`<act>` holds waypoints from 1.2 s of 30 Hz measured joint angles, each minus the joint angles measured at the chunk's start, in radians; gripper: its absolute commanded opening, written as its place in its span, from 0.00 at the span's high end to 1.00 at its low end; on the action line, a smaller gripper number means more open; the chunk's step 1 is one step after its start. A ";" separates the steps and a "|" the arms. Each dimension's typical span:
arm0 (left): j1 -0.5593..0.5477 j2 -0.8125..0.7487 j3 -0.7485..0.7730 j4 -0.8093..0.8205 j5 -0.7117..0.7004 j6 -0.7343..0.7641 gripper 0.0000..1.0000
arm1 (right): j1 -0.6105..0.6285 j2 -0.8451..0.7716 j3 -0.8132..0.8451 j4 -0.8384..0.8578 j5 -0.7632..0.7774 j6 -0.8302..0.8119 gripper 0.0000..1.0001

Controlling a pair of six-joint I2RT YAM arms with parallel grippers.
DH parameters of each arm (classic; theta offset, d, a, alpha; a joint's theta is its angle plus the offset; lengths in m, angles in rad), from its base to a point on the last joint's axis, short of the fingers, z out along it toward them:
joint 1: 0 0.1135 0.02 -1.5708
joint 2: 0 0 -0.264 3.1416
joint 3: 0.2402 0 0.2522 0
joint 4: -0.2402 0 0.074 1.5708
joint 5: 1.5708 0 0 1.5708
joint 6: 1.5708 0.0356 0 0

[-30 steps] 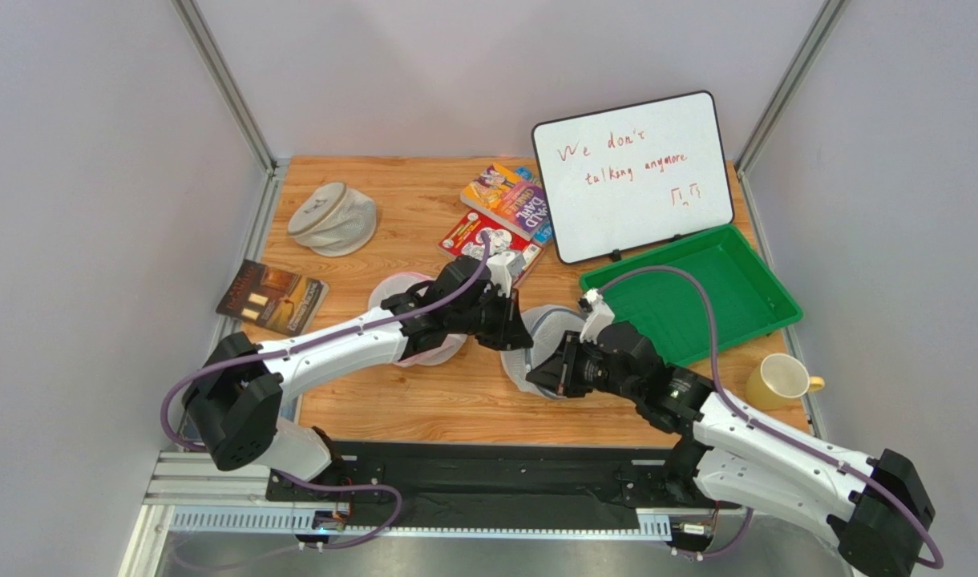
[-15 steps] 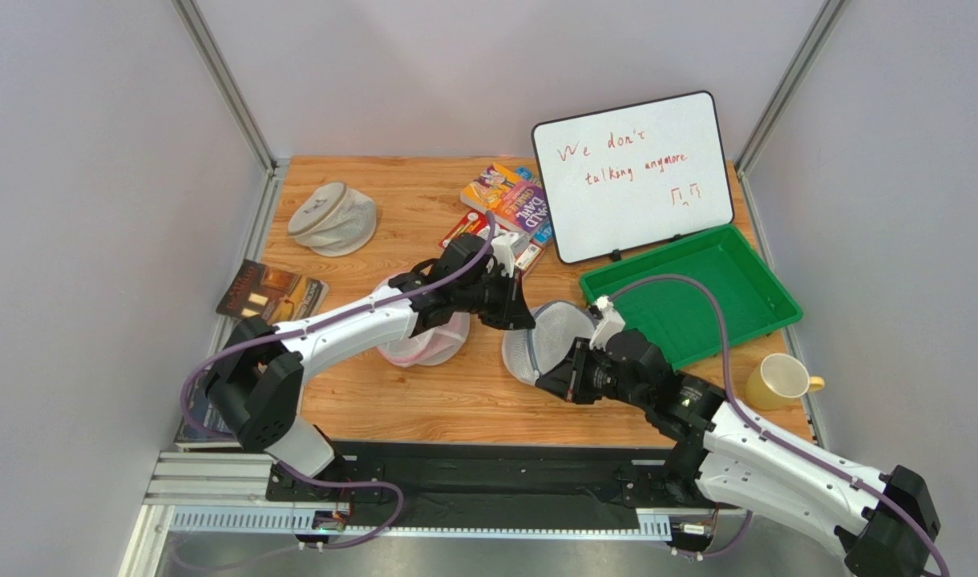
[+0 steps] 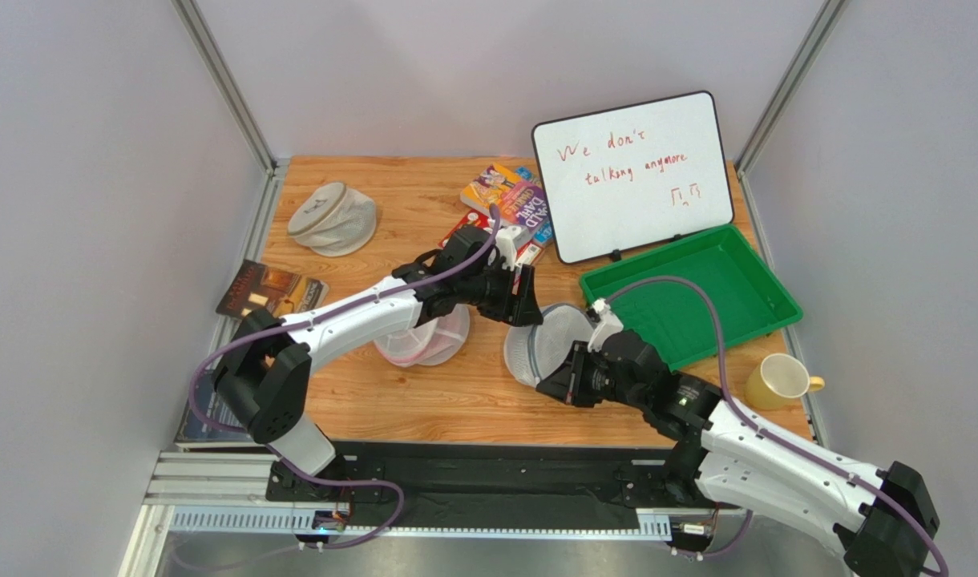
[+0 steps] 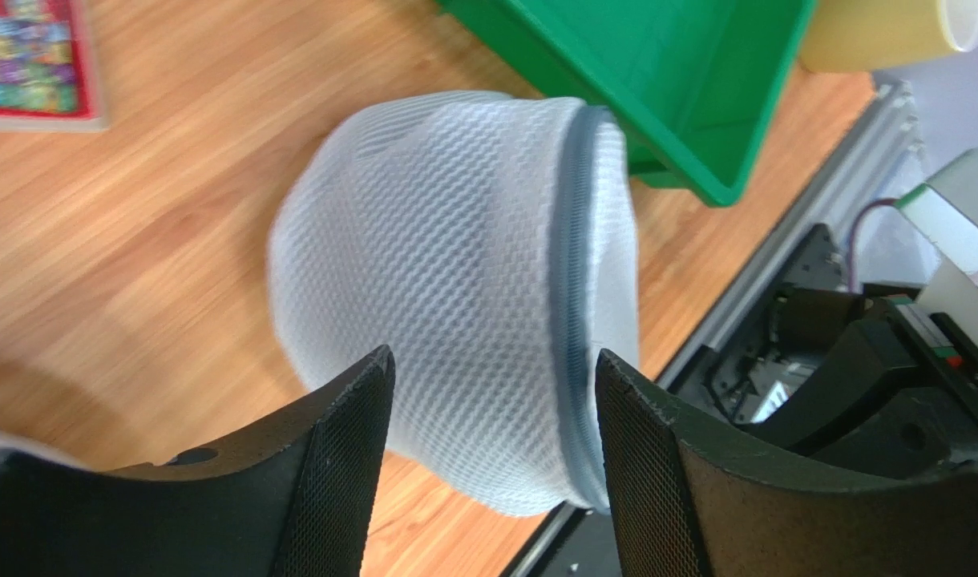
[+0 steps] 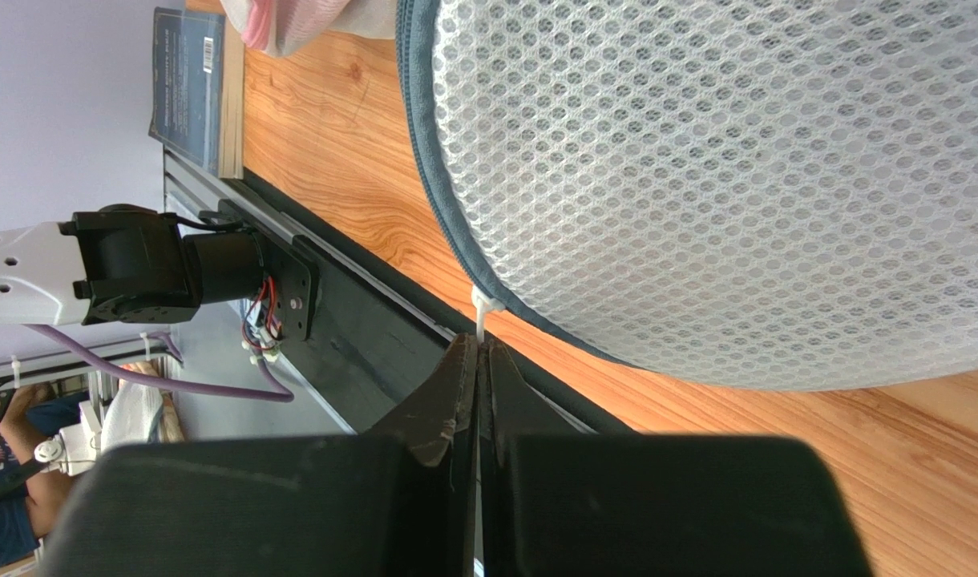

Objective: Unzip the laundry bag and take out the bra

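- laundry bag: domed white honeycomb mesh, grey-blue zipper rim, by the near edge of the counter;
- right claw pinched tight on the white zipper pull;
- left claw spread wide.

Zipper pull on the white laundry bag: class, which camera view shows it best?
Right wrist: the white zipper pull sticks out from the grey-blue rim, its end between the shut right pincer. Left wrist shows only the rim; in top external the pull cannot be made out.

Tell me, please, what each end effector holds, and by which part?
The right end effector pinches the laundry bag by its white zipper pull; the left end effector is open, holding nothing.
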 measured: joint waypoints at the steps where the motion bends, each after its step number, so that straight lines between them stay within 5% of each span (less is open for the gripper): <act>1: 0.001 -0.009 -0.002 -0.013 -0.016 0.005 0.31 | 0.000 0.005 0.000 0.000 -0.001 0.001 1.00; 12: -0.036 -0.223 -0.167 -0.020 -0.071 -0.014 0.31 | 0.003 0.063 0.000 0.036 -0.020 0.002 1.00; 25: -0.080 -0.209 -0.280 0.124 -0.011 -0.132 0.34 | 0.007 0.099 0.013 0.076 -0.030 0.002 1.00; 28: -0.085 -0.190 -0.280 0.143 -0.002 -0.144 0.39 | 0.009 0.099 0.013 0.076 -0.030 0.002 1.00; 36: -0.089 -0.156 -0.280 0.183 0.012 -0.175 0.82 | 0.010 0.099 0.013 0.076 -0.030 0.001 1.00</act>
